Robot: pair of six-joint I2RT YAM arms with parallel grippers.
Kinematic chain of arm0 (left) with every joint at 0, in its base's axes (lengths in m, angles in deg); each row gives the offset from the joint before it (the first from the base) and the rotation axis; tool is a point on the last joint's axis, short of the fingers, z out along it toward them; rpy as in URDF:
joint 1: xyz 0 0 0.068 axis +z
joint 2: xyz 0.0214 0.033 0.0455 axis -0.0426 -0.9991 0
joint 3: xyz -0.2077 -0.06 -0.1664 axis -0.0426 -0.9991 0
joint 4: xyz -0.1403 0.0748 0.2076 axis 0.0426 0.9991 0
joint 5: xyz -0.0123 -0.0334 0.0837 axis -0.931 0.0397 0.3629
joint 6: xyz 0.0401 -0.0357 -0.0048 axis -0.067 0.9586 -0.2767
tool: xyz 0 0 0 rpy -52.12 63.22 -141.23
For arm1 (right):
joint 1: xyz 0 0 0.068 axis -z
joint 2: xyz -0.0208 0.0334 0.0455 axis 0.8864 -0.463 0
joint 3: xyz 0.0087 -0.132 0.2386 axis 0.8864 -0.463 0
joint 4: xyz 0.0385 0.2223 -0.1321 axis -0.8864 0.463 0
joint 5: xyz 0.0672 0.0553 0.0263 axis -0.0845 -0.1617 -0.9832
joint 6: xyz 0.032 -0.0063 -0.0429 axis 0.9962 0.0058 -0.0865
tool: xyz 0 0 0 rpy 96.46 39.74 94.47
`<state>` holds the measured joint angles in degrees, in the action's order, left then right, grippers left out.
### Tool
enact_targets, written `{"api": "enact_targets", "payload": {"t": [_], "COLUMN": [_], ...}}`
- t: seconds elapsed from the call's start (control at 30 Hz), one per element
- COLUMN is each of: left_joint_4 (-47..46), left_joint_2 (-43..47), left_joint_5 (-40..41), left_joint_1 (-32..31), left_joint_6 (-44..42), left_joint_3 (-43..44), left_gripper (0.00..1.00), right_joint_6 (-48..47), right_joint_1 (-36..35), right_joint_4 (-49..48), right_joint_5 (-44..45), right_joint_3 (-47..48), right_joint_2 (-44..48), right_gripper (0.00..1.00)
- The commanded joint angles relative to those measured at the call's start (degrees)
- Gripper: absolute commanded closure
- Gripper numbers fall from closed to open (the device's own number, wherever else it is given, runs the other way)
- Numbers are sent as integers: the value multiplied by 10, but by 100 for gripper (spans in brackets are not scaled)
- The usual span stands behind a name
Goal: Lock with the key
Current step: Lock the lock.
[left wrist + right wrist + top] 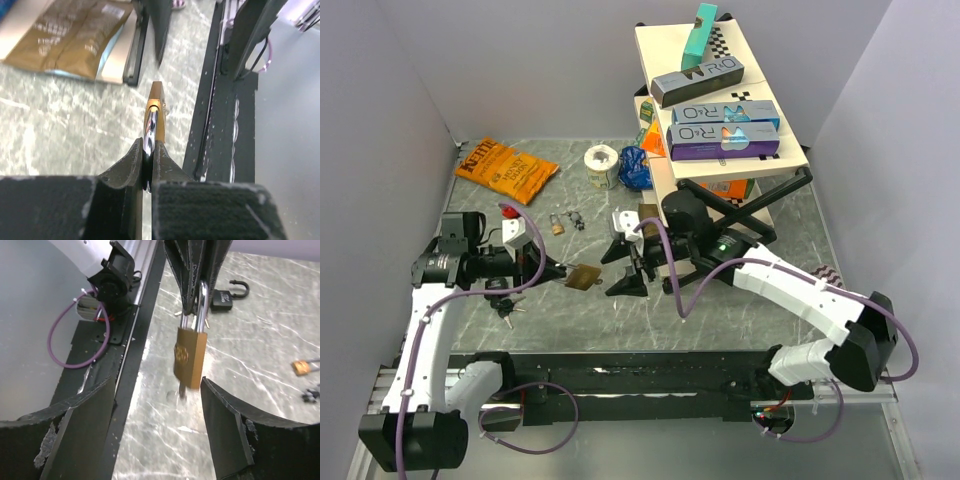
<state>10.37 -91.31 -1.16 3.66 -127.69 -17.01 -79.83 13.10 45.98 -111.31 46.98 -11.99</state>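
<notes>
1. your left gripper (pixel 148 152) is clamped on the silver shackle (pixel 151 131) of the brass-coloured metal padlock (pixel 190 356) and holds it above the grey marbled table (pixel 720 330).
2. your right gripper (pixel 157 385) stands wide. its black fingers (pixel 227 430) sit either side of the padlock body, not closed on it.
3. a small metal key (pixel 181 389) seems to stick out under the body, though it is blurred.
4. a small black padlock (pixel 222 299) lies on the table beyond, with its shackle open.

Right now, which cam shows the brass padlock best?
Right wrist: the brass padlock hangs mid-frame, face visible, its shackle pinched by the left gripper, in front of the open right gripper. Left wrist shows the padlock edge-on only; top external shows it small, between the arms.
</notes>
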Motion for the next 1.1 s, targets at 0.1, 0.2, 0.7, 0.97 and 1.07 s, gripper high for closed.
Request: {"api": "enact_targets", "payload": {"t": [0.1, 0.2, 0.7, 0.97, 1.07], "left_joint_4": [31, 8, -101, -97, -90], "left_joint_2": [14, 25, 66, 70, 67], "left_joint_5": [-50, -55, -49, -49, -53], "left_joint_1": [11, 11, 11, 10, 12], "left_joint_6": [-68, -46, 92, 101, 95], "left_joint_3": [30, 26, 9, 7, 8], "left_gripper": [99, 99, 99, 99, 99], "right_joint_6": [-32, -16, 3, 16, 19], "right_joint_1": [13, 12, 9, 10, 10], "right_joint_4": [38, 19, -30, -49, -48], "right_joint_5": [8, 5, -26, -25, -21], "right_joint_3": [1, 6, -5, 1, 1], "right_joint_2": [24, 5, -40, -54, -60], "right_gripper": [27, 28, 55, 59, 55]}}
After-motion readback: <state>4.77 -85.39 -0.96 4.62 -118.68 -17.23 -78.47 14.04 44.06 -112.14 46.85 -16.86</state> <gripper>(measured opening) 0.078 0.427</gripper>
